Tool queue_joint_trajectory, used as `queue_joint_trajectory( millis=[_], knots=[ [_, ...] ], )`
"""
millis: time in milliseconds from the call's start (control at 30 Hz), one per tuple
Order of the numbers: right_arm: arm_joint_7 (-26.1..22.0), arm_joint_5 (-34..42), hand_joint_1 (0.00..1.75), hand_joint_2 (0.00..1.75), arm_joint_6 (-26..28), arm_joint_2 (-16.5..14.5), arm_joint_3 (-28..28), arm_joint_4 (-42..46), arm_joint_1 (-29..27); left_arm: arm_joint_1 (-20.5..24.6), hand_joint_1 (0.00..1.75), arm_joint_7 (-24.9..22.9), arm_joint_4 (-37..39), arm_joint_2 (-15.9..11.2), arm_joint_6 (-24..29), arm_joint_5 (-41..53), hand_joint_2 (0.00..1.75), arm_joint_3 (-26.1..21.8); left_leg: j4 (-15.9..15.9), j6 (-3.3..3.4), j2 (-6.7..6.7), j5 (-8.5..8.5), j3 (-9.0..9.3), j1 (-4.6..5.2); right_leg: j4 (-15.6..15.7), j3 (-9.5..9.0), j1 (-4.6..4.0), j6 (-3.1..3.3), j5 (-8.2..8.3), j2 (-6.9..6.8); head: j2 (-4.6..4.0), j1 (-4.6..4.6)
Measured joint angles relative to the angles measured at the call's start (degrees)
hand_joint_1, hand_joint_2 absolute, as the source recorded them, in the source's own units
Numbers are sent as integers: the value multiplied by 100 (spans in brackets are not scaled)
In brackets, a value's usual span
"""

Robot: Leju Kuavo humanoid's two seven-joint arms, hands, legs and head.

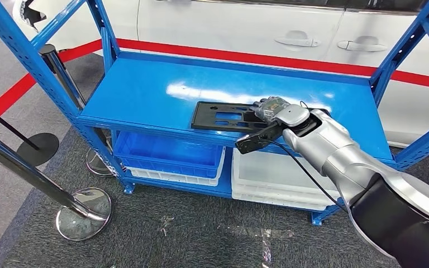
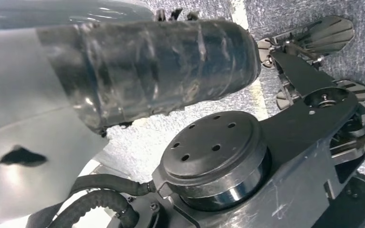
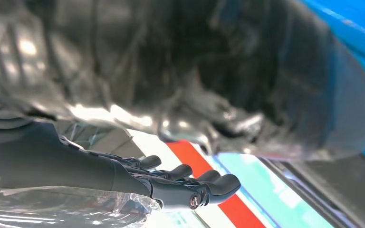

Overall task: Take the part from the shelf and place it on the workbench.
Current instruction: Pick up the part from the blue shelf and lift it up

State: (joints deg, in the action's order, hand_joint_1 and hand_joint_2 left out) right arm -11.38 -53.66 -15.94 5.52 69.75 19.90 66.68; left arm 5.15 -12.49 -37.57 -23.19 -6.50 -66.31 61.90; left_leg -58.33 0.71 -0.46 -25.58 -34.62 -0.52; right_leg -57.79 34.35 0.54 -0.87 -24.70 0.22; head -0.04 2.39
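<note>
A flat black part (image 1: 223, 116) with cut-outs lies on the top of the blue shelf (image 1: 145, 89), near its front edge. My right hand (image 1: 272, 109) is at the part's middle, with the silver arm reaching in from the lower right. In the right wrist view the thick wrapped thumb (image 3: 218, 71) and the dark fingers (image 3: 190, 183) stand apart with nothing between them. A dark edge of the part (image 3: 347, 190) lies just beyond them. The left wrist view has my left hand's wrapped grey cover (image 2: 157, 66) over the floor, its fingers hidden.
Under the top board sit a blue bin (image 1: 167, 153) and a white bin (image 1: 279, 178). Blue uprights frame the shelf at both ends. A white car (image 1: 229, 22) stands behind it. Chrome-footed barrier posts (image 1: 84, 212) stand on the left floor.
</note>
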Motion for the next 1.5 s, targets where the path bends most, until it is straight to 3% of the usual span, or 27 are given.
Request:
queue_joint_trajectory(
  millis=[1300, 1433, 1467, 1500],
  knots=[
    [-56, 2, 0, 0, -39, -243, 0, -213, -235, 48, 0, 181, 76, 2, -260, -43, 0, 205, 0, 0, 0, 0, 0, 0, 0, 0, 0, 0, 0, 0, 0, 0],
    [-64, -4, 0, 175, -37, -251, 0, -224, -266, 58, 0, 191, 103, 2, -290, -52, 0, 208, 1, 0, 0, 0, 1, 0, 0, 0, -1, 0, 0, 1, 0, 1],
    [-64, -7, 0, 175, -36, -258, 0, -226, -272, 60, 0, 195, 110, 3, -298, -52, 0, 209, 1, 0, 1, 0, 2, 0, 0, 0, -1, 0, 0, 1, 0, 1],
    [-64, -10, 34, 175, -34, -265, 0, -229, -277, 61, 0, 199, 119, 3, -307, -52, 0, 210, 1, 0, 1, 0, 2, -1, 0, 0, -1, 0, 0, 2, 0, 0]
  ],
)
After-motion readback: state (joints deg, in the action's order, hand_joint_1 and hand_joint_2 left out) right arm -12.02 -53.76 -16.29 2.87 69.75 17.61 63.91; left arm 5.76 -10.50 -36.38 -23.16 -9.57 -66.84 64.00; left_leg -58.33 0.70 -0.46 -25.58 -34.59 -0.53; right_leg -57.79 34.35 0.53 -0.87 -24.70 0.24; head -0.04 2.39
